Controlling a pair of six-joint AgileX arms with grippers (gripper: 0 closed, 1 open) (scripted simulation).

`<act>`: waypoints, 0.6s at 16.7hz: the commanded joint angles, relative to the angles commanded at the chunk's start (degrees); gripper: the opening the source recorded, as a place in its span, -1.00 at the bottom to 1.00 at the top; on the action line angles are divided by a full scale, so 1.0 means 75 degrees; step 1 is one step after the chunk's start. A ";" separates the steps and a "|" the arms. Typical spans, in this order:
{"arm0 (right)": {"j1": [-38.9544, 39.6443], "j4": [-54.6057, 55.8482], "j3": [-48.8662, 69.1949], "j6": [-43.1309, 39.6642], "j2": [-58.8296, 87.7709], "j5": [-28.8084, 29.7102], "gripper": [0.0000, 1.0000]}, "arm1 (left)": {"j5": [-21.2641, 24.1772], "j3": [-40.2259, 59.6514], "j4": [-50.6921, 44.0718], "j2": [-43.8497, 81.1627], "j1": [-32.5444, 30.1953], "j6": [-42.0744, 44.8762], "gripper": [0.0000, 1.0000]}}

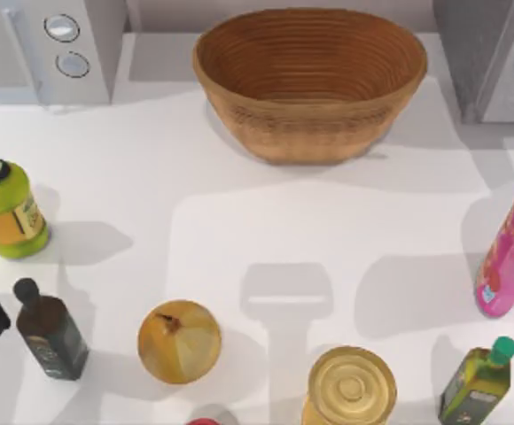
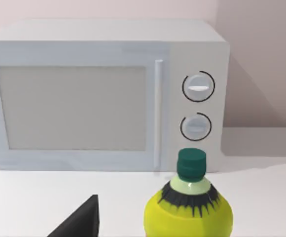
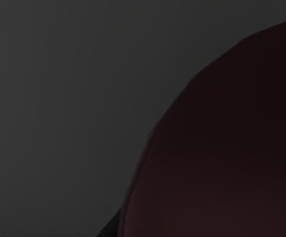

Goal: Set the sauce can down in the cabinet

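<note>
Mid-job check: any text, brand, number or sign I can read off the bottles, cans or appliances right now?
No text is legible.
Yellow-green bottle: orange label, print too blurred.
Dark bottle: label unreadable.
Pink canister: coloured graphics, no readable words.
Olive-green bottle: label too small.
Gold-topped can: ridges, no lettering.
Microwave: two knobs, no markings.
Right wrist view is dark.

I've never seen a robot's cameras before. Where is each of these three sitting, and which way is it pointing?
Top view: above the table, looking down at a forward slant at the basket, bottles and cans; the left arm's dark edge sits at the table's left.
Left wrist view: on the left arm, facing the white appliance; a dark bit of the left tool pokes in.
Right wrist view: dark.
Shared: the yellow-green bottle and the appliance appear in the top and left wrist views.
</note>
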 joint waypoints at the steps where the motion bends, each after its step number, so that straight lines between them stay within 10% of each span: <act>1: -0.0008 0.0019 0.0088 -0.0002 0.0116 -0.0032 -1.00 | 0.0000 0.0000 0.0000 0.0000 0.0000 0.0000 1.00; 8: -0.0013 0.0045 0.0220 -0.0007 0.0296 -0.0091 -1.00 | 0.0000 0.0000 0.0000 0.0000 0.0000 0.0000 1.00; 10: -0.0013 0.0045 0.0220 -0.0007 0.0296 -0.0091 -0.70 | 0.0000 0.0000 0.0000 0.0000 0.0000 0.0000 1.00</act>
